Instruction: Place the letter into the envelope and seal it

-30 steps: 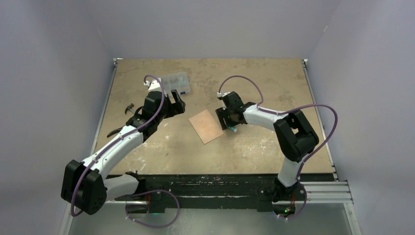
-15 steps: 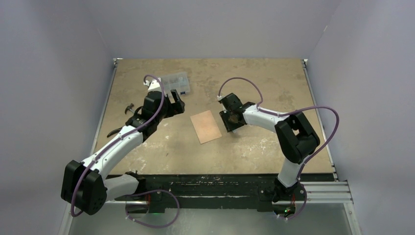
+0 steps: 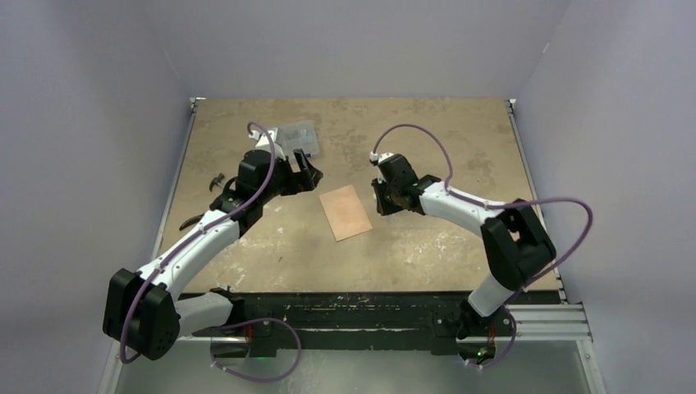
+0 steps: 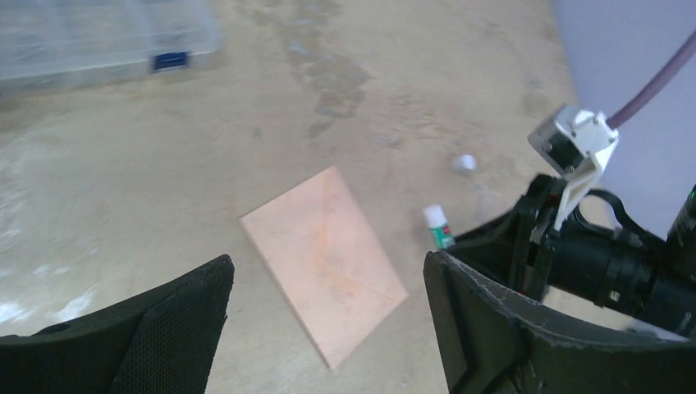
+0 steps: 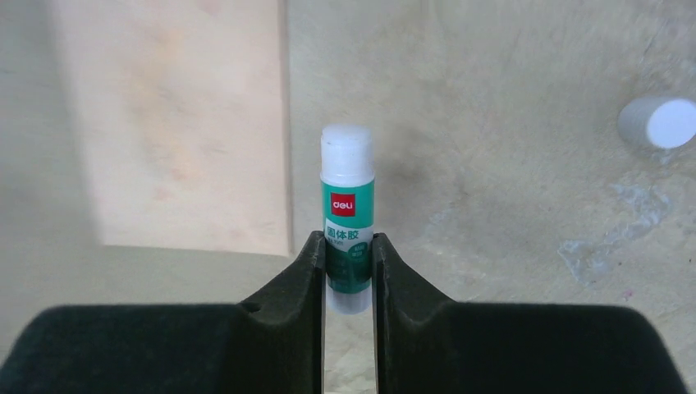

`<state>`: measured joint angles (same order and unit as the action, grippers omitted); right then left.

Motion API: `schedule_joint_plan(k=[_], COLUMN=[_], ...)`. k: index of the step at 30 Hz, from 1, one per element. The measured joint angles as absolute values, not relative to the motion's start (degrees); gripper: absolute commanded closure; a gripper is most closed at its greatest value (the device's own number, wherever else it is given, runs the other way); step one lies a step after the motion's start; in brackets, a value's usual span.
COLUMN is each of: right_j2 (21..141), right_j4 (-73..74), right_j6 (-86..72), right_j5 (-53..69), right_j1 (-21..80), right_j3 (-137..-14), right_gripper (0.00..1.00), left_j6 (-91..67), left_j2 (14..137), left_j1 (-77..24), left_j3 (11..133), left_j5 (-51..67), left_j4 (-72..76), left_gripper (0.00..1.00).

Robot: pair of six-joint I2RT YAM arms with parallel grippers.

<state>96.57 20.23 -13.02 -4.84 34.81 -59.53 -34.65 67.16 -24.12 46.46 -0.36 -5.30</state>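
Sealing seems in hand: right gripper [image 5: 349, 246] pinches a green-and-white plastic glue stick [image 5: 348, 189] just beside the flat salmon-pink paper envelope [image 3: 345, 212] midway between the worktop's side edges, left gripper [image 4: 327, 271] spread, and passing the stick to the left gripper likely comes next.

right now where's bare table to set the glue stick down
The far right corner of the table, beyond the right gripper holding the glue stick, is bare. So is the strip between the envelope and the near edge. Crowded: far left by the clear box, and around the loose cap.
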Motion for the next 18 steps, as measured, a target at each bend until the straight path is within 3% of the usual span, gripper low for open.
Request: schedule_joint_plan(k=[8,11,14,18], right_j2=[79.1,76.4,75.7,75.7], right_j4=[2.2,-5.6,-12.1,-17.4], right_j6=[-17.8,-20.0,-22.4,-25.2], right_j5=[10.4,17.6,24.5,30.6], right_j1=[34.5,34.5,34.5,34.5], right_j3=[-56.0,-54.8,-53.7,-53.1], right_gripper=[0.89,0.9,0.91,0.93], left_j6=[-33.8,-34.1,-35.0,-37.0], left_j2=[67.2,67.2,67.1,66.9], left_j1=[-24.1,-24.1,-24.1,-24.1], left_j3=[45.3,45.1,45.1,44.4], left_j5=[20.8,26.2,29.3,32.2], left_j4=[10.6,15.8,19.6,24.2], left_gripper=[0.16,0.25,0.43,0.51])
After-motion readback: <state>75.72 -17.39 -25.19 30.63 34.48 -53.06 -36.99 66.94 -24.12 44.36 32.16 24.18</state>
